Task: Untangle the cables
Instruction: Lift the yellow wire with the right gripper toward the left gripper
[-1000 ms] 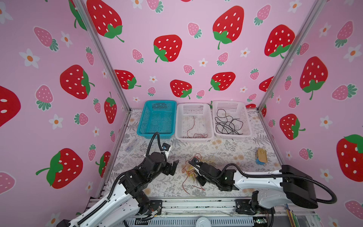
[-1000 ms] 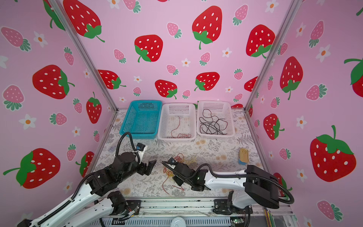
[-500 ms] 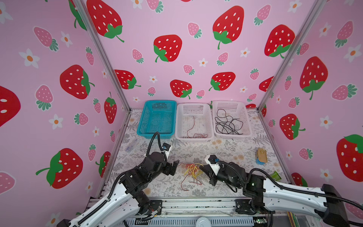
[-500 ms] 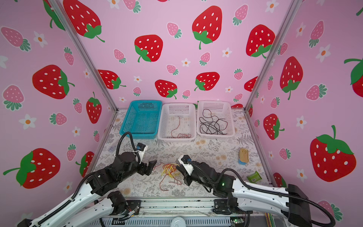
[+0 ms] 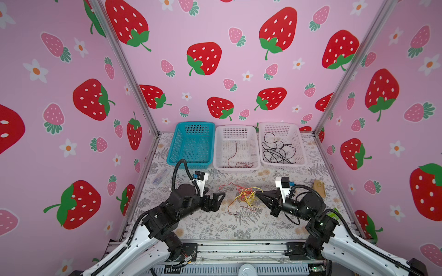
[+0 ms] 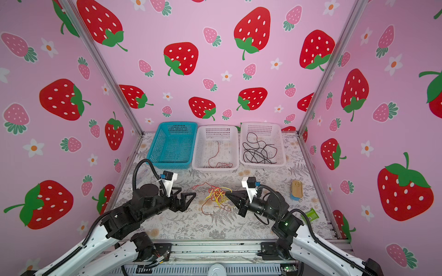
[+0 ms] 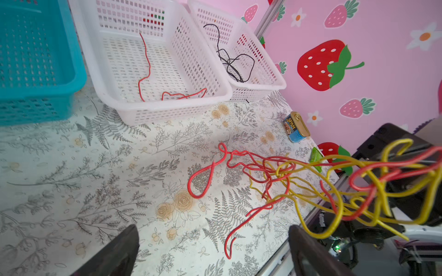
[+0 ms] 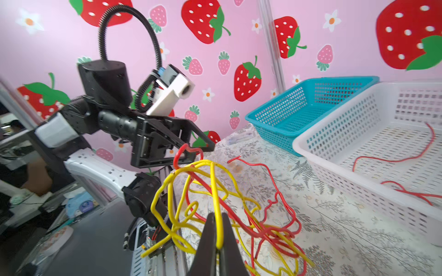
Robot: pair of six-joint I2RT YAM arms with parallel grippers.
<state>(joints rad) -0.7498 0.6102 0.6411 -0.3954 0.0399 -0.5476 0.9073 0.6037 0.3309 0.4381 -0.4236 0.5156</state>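
Tangle of thin red and yellow cables (image 5: 244, 197) lies mid floral tabletop (image 5: 210, 227), near side, between arms. Right gripper (image 8: 217, 216) clamped on one yellow strand (image 8: 215, 191). Left gripper (image 5: 216, 199) jaws wide apart, just left of tangle. Best: left pinches red only, then pull apart slowly.

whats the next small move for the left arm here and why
Probably ease the open left gripper forward and close it on a red cable in the tangle. The right gripper is shut on a yellow cable, holding part of it up, so a second grip would let the arms pull the colours apart.
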